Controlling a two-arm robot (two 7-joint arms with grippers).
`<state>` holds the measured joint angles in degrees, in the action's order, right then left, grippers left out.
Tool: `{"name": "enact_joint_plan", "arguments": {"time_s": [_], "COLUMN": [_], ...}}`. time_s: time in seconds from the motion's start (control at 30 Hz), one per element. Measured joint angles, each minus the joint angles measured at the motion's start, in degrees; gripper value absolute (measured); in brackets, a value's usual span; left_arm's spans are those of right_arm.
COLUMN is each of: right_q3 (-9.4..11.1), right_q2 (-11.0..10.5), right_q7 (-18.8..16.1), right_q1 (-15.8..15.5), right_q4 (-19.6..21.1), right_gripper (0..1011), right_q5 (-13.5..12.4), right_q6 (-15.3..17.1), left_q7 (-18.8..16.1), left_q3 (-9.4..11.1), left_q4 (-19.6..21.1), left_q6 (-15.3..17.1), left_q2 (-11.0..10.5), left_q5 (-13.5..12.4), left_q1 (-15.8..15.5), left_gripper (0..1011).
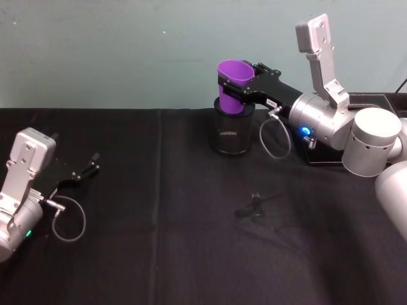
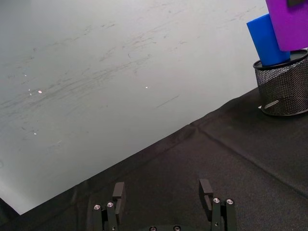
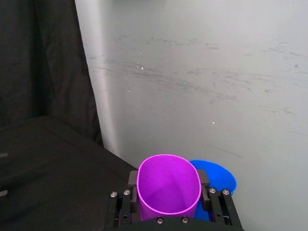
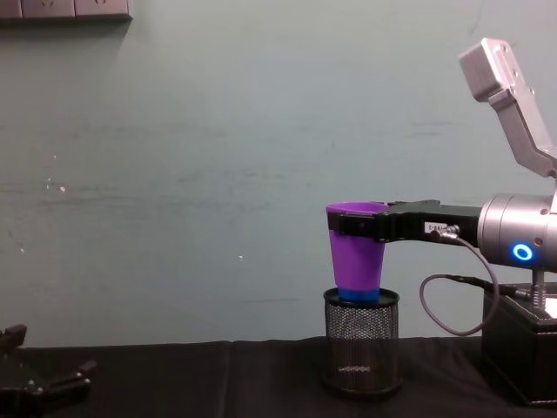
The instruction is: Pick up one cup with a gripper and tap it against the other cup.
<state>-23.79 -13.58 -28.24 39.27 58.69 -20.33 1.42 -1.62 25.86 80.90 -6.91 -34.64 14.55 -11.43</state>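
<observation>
The right gripper (image 1: 236, 89), long flat black jaws on a silver cylinder with a blue lit ring, is clamped on the smooth, tapered purple plastic tumbler (image 1: 234, 71). One jaw lies on each side of the tumbler just below the rim, so the jaws stand apart by the tumbler's width. The purple plastic tumbler is held mouth up at the far middle of the table, its base about level with the rim of the black wire-mesh cylindrical holder (image 1: 231, 135). The smooth, tapered bright blue plastic tumbler (image 2: 267, 41) stands upright on top of that holder. In the right wrist view the blue rim lies immediately behind the purple rim; contact between the two cannot be confirmed. The left gripper (image 1: 89, 168) sits low over the black cloth (image 1: 159, 241) at the near left, well apart from the holder, jaws spread wide and empty.
</observation>
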Motion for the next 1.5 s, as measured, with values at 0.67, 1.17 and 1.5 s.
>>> {"name": "enact_joint_plan", "arguments": {"time_s": [0.67, 1.17, 1.5], "right_q3": [0.00, -0.19, -0.66], "right_q2": [0.00, -0.03, -1.56], "right_q7": [0.00, -0.01, -0.16], "right_q1": [0.00, -0.71, -5.38], "right_q4": [0.00, 0.76, 7.43], "right_gripper": [721, 721, 721], "right_q5": [0.00, 0.11, 0.08], "right_q6": [0.00, -0.26, -0.25], "left_q7": [0.00, 0.00, 0.00], "left_q3": [0.00, 0.00, 0.00], "left_q4": [0.00, 0.00, 0.00], "left_q6": [0.00, 0.00, 0.00], "left_q2": [0.00, 0.00, 0.00], "left_q5": [0.00, 0.00, 0.00], "left_q1": [0.00, 0.00, 0.00], "left_gripper": [1000, 1000, 1000]}}
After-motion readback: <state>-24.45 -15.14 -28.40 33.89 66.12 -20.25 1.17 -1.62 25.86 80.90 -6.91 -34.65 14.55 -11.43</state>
